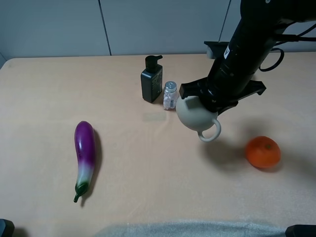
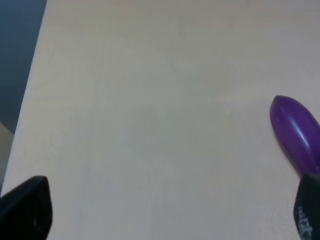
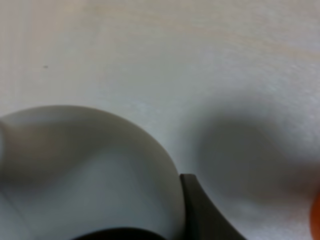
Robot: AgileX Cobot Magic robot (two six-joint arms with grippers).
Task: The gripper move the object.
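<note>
Grips the teapot [image 1: 193, 117] with the right end effector [image 1: 213, 101], closed on it, apparently lifted off the counter [image 1: 148, 163], near the orange [image 1: 263, 152]. Mid-carry, likely. Next needs level travel, gentle set-down.

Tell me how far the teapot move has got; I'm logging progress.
Done: the right gripper has its jaws shut on the teapot. In hand: it appears lifted, its shadow cast apart on the table. Left: setting it down and releasing.
</note>
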